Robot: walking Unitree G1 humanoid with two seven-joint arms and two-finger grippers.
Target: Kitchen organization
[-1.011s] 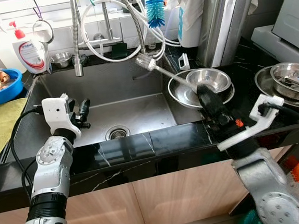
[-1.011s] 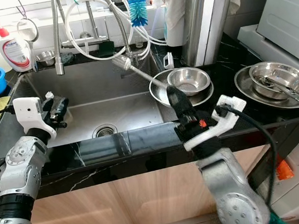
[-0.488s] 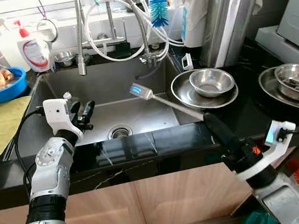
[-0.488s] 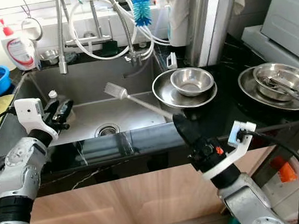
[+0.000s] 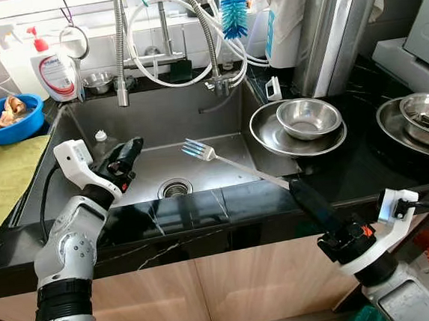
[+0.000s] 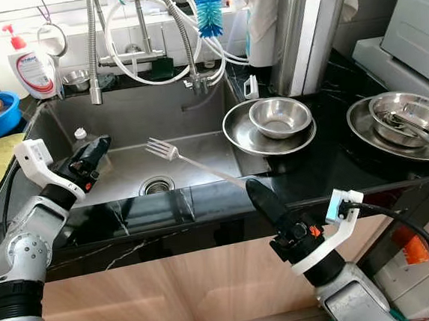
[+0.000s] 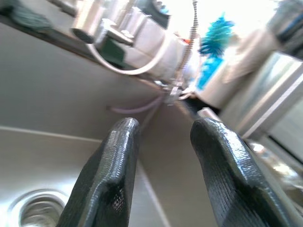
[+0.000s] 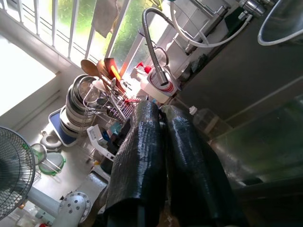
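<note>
My right gripper [image 5: 302, 196] has drawn back nearward, clamped on the fork [image 5: 198, 150]; left gripper [image 7: 163, 137] gapes; stowing comes next.

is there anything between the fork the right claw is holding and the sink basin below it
Nothing visible. The right claw holds the silver metal fork by its handle end, tines out over the steel sink basin. Beneath the tines lies bare basin floor, with the round drain close by.

Home kitchen — steel sink [image 5: 159, 128], faucet [image 5: 186, 5], dish soap [image 5: 54, 65].
</note>
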